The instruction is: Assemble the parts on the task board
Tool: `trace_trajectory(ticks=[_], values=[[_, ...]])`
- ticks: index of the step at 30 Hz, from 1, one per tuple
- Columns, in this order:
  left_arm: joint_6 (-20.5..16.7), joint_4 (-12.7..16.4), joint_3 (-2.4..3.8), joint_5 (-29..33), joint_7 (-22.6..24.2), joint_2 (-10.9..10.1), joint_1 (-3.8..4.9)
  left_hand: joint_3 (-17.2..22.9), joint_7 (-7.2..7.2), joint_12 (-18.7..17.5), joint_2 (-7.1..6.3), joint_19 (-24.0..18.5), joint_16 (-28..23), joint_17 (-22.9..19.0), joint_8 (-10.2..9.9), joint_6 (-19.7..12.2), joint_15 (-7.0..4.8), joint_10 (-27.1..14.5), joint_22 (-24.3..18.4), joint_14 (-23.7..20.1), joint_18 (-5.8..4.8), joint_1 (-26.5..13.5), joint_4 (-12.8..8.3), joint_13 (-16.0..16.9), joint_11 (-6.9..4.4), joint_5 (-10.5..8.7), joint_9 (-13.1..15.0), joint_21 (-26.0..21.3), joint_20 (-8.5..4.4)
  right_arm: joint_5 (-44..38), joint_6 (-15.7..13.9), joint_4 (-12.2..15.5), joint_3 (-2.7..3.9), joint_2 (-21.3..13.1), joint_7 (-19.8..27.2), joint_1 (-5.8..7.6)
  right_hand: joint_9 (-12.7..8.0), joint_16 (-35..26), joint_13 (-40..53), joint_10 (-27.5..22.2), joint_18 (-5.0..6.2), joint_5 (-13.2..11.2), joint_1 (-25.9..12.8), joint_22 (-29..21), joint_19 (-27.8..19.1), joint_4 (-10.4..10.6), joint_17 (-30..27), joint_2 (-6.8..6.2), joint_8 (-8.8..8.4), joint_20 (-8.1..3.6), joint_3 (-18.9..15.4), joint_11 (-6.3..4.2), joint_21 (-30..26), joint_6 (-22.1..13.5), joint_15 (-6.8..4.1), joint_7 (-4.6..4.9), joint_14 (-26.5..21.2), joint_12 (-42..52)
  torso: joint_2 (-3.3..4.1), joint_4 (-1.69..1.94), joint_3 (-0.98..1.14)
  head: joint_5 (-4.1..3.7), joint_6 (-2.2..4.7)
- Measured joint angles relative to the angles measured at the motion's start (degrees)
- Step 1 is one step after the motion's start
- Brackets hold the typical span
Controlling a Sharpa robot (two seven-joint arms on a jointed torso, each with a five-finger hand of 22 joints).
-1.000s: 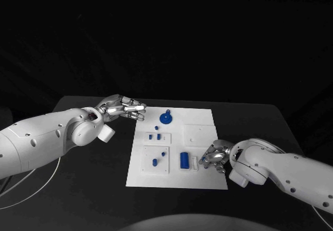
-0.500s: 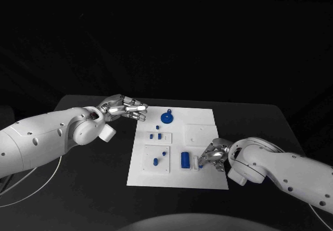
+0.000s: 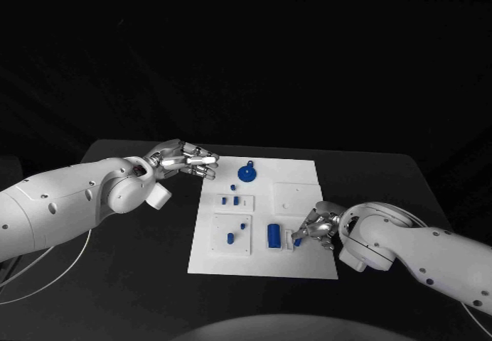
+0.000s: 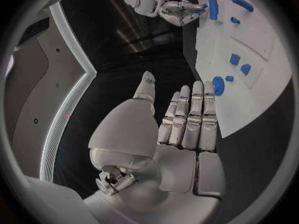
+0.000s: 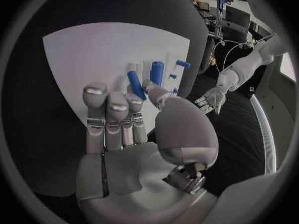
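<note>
A: Where do things stand on the task board [image 3: 297, 174]?

B: The board lies mid-frame in the head view, on the black desk [image 3: 369, 170]. The right hand [image 3: 319, 229], lower right of centre, pinches a small blue peg [image 3: 298, 241] between thumb and a finger, its other fingers curled in. The peg hangs tilted just over the board's lower right part, right beside the blue cylinder [image 3: 273, 236] lying on its side.

A: And the left hand?

B: The left hand [image 3: 185, 160] hovers at the board's upper left corner, holding nothing, fingers [image 4: 187, 115] straight and side by side, thumb apart. Near it on the board sits the round blue knob [image 3: 246, 172].

A: So which step is this?

B: I'd judge it a placing step: the peg is carried and not yet seated. Next it wants bringing upright over its socket, then pressing down. Which socket, I can't tell; a pale slot [image 3: 288, 246] just beside the cylinder looks likely.

A: Other parts?

B: Small blue pieces [image 3: 231, 202] stand in the left-hand plates, mid-frame.

A: Any writing or labels?

B: None that I can read.
</note>
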Motion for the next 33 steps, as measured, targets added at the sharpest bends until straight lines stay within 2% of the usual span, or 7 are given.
trace_trajectory(ticks=[14, 22, 26, 27, 29, 30, 33], values=[[0.7, -0.01, -0.02, -0.42, -0.56, 0.06, 0.0, -0.16, -0.2, 0.0, 0.0, 0.0, 0.0, 0.0, 0.0, -0.2, 0.0, 0.0, 0.0, 0.0, 0.0, 0.0, 0.16, 0.0, 0.0, -0.26, 0.0, 0.0, 0.0, -0.99, 1.35, -2.54, -0.03, 1.02, 0.02, 0.8, -0.01, 0.0, 0.0, 0.21, 0.0, 0.0, 0.74, 0.0, 0.0, 1.19, 0.78, 0.16, 0.0, 0.0, -0.87, -0.2, 0.24, 0.81, -0.18, -0.41, 0.19, -0.66, -0.01, 0.06, -0.03, -0.01, 0.04], [1.08, -0.02, -0.04, -0.73, -0.84, 0.1, 0.0, -0.31, -0.2, 0.0, 0.0, 0.0, 0.0, -0.06, 0.0, -0.2, 0.0, 0.0, 0.0, 0.0, 0.0, 0.0, 0.31, 0.0, 0.0, -0.26, 0.0, 0.0, 0.0, -1.1, 2.45, -3.87, -0.3, 2.0, 0.02, 1.44, -0.02, 0.3, 0.09, 0.41, 0.0, 0.0, 0.97, -0.01, 0.0, 2.01, 1.42, 0.38, 0.0, 0.0, -3.2, -0.4, 1.11, 1.43, -0.18, -0.4, 0.19, -0.66, 0.0, 0.05, -0.04, 0.14, -0.15], [1.25, -0.02, -0.04, -0.91, -0.98, 0.14, 0.0, -0.31, 0.01, 0.0, 0.0, 0.0, 0.0, -0.06, 0.0, -0.41, 0.0, 0.0, 0.0, 0.0, 0.0, 0.0, 0.31, 0.0, 0.0, -0.26, 0.0, 0.0, 0.0, -1.05, 3.06, -4.26, -0.52, 2.54, 0.02, 1.62, -0.02, 0.55, 0.31, 0.43, -0.05, 0.0, 0.69, -0.01, 0.0, 2.06, 1.86, 2.08, 0.0, 0.0, -7.18, -0.4, 1.54, 1.61, -0.18, -0.6, 0.19, -0.66, -0.01, 0.05, -0.04, 0.15, -0.24], [1.3, -0.02, -0.04, -0.97, -1.02, 0.15, 0.0, -0.31, 0.01, 0.0, 0.0, 0.0, 0.0, -0.06, 0.0, -0.41, 0.0, 0.0, 0.0, 0.0, 0.0, 0.0, 0.31, 0.0, 0.0, -0.26, 0.0, 0.0, 0.0, -1.0, 3.2, -4.37, -0.6, 2.68, 0.02, 1.65, -0.02, 0.55, 0.42, 0.54, -0.57, 0.0, 0.82, -0.01, 0.0, 1.91, 1.96, 2.89, 0.0, 0.0, -8.86, -0.28, 1.54, 1.61, -0.18, -0.6, 0.19, -0.66, -0.01, 0.05, -0.04, 0.16, -0.27], [1.39, -0.02, -0.05, -1.07, -1.1, 0.16, 0.0, -0.31, 0.01, 0.0, 0.0, 0.0, 0.0, -0.06, 0.0, -0.41, 0.0, 0.0, 0.0, 0.0, 0.0, 0.0, 0.31, 0.0, 0.0, -0.26, 0.0, 0.0, 0.0, -0.88, 3.51, -4.56, -0.84, 2.94, 0.02, 1.72, -0.02, 0.55, 0.5, 0.63, -0.6, 0.0, 0.56, -0.01, 0.0, 1.92, 2.0, 3.22, 0.0, 0.0, -10.26, -0.2, 1.54, 1.81, -0.17, -0.79, 0.19, -0.66, -0.01, 0.05, -0.04, 0.19, -0.29], [1.47, -0.02, -0.05, -1.11, -1.17, 0.17, 0.0, -0.31, 0.01, 0.0, 0.0, 0.0, 0.0, -0.06, 0.0, -0.41, 0.0, 0.0, 0.0, 0.0, 0.0, 0.0, 0.31, 0.0, 0.0, -0.26, 0.0, 0.0, 0.0, -0.78, 3.67, -4.77, -1.05, 3.15, 0.02, 1.76, -0.01, 0.55, 0.55, 0.63, -0.59, 0.0, 0.7, -0.01, 0.0, 1.66, 2.06, 4.1, 0.01, 0.0, -11.87, -0.2, 1.54, 1.83, -0.17, -0.81, 0.19, -0.66, -0.01, 0.05, -0.04, 0.19, -0.29], [1.62, -0.02, -0.06, -1.21, -1.3, 0.19, 0.0, -0.31, 0.01, 0.0, 0.0, 0.0, 0.0, -0.06, 0.0, -0.41, 0.0, 0.0, 0.0, 0.0, 0.0, 0.0, 0.31, 0.0, 0.0, -0.26, 0.0, 0.0, 0.0, -0.57, 3.97, -5.24, -1.34, 3.6, 0.02, 1.87, 0.08, 0.55, 0.67, 0.84, -0.58, 0.0, 0.53, -0.01, 0.0, 1.49, 2.18, 4.44, 0.05, 0.0, -13.53, -0.39, 1.54, 2.03, -0.17, -1.01, 0.19, -0.66, -0.02, 0.05, -0.04, 0.19, -0.34]])
